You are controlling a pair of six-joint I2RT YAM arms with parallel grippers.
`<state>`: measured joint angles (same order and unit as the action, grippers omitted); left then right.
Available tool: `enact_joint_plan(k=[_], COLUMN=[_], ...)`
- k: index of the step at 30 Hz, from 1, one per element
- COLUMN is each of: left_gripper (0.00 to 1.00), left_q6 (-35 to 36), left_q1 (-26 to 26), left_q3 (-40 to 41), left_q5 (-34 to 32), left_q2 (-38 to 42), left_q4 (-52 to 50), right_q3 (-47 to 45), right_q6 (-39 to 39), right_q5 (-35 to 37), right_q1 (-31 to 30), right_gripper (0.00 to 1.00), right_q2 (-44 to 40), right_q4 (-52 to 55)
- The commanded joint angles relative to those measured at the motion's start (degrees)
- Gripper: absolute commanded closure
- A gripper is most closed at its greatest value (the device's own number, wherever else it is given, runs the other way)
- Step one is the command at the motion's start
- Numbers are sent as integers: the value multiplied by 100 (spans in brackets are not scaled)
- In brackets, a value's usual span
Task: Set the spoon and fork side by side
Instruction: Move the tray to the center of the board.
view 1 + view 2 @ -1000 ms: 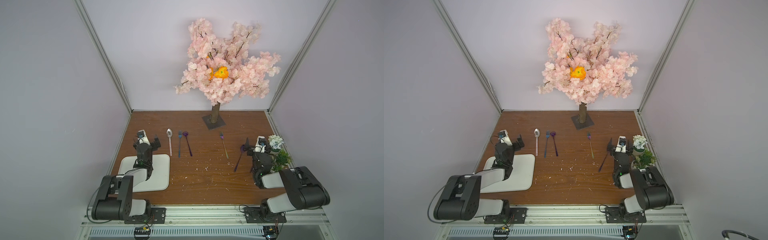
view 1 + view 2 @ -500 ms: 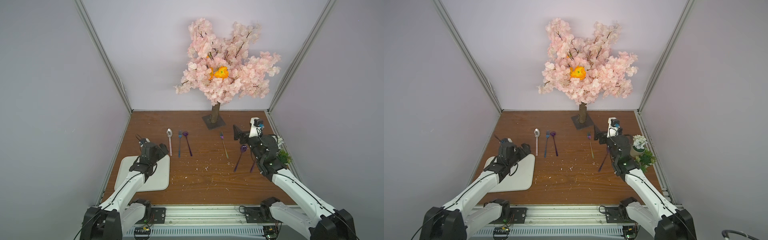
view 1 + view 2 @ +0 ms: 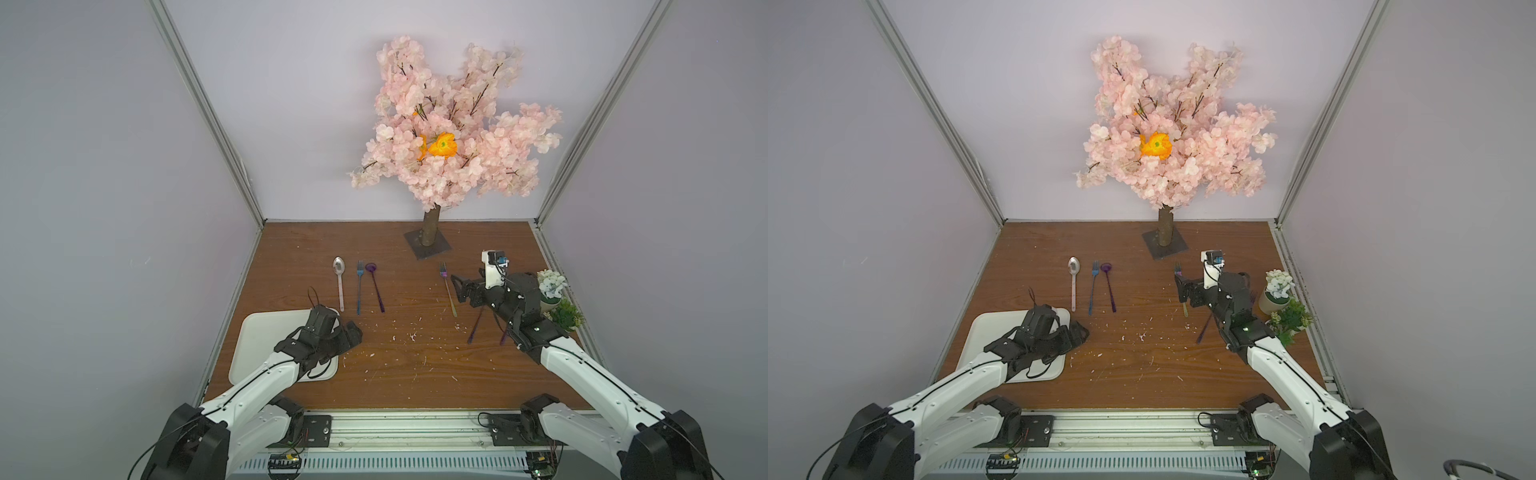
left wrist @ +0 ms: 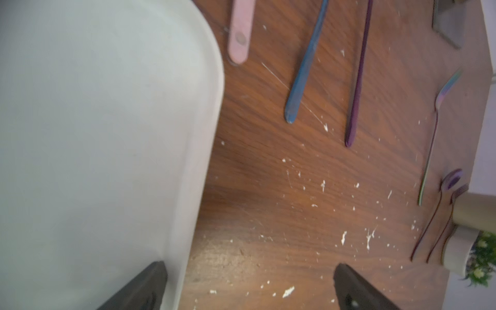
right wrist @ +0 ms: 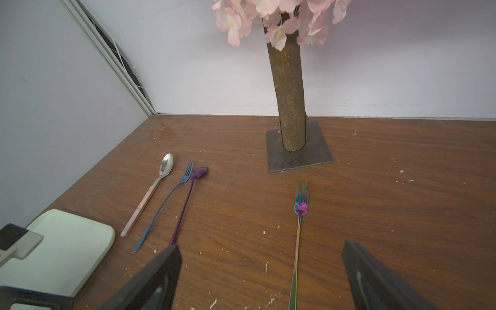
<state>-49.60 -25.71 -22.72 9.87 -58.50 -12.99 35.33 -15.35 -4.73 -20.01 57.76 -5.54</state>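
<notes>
On the counter (image 3: pixel 399 374), a pink-handled spoon (image 3: pixel 340 282), blue fork (image 3: pixel 359 286) and purple spoon (image 3: pixel 376 291) lie side by side, not touching, at 10 o'clock from its middle, heads toward 12. The rainbow fork (image 5: pixel 301 208) lies alone at 2 o'clock, the spread, empty jaws of the right arm (image 3: pixel 511 299) raised near it. The jaws of the left arm (image 3: pixel 316 340), likewise spread and empty, straddle the 3 o'clock edge of the white tray (image 3: pixel 262 340).

The left arm (image 3: pixel 266 378) has unfolded to the tray (image 3: pixel 262 336)'s right edge, the right arm (image 3: pixel 582 368) toward the rainbow fork (image 3: pixel 448 289).
</notes>
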Motion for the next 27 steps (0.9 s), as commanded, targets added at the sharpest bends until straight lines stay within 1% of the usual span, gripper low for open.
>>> enact_joint_plan(k=[1, 4, 8, 10, 12, 14, 15, 18, 20, 22, 23, 25, 27], left_gripper=[0, 0, 0, 1, 0, 0, 0, 0, 1, 0, 0, 1, 0], left_q6=[-153, -355, -658, -823, -972, -1001, -926, -574, -270, 173, 396, 724, 855], left_q1=[-330, -653, -1521, -1940, -2224, -2410, -2497, -2565, -2566, -2562, -2546, -2329, -1790], left_q3=[241, 353, 215, 59, -132, -474, -812, -1552, -1978, -2387, -2582, -2720, -2576], left_q5=[579, 948, 1279, 1321, 1488, 1658, 1742, 1966, 2035, 1928, 1706, 1319, 1230], left_q2=[-116, -137, -435, -737, -1153, -1660, -2013, -2582, -2696, -2698, -2664, -2543, -2338], left_q4=[-142, 224, 790, 1159, 1762, 2284, 2419, 2414, 2190, 1639, 1242, 626, 292], right_q3=[46, 40, 132, 145, 120, 70, 42, -11, -25, -70, -104, -209, -276], right_q6=[-106, -187, -263, -315, -395, -486, -571, -663, -659, -638, -640, -665, -670], right_q5=[44, 134, 276, 279, 172, -77, -257, -446, -512, -512, -511, -518, -507], right_q1=[-13, -12, -12, -12, -12, -12, -25, -142, -279, -415, -489, -633, -832], right_gripper=[3, 3, 5, 6, 8, 11, 13, 15, 17, 17, 18, 17, 17], right_q2=[-23, -48, -14, 24, 82, 179, 258, 415, 474, 465, 446, 370, 323], right_q4=[35, 83, 271, 285, 222, 147, 144, 329, 545, 736, 811, 905, 972])
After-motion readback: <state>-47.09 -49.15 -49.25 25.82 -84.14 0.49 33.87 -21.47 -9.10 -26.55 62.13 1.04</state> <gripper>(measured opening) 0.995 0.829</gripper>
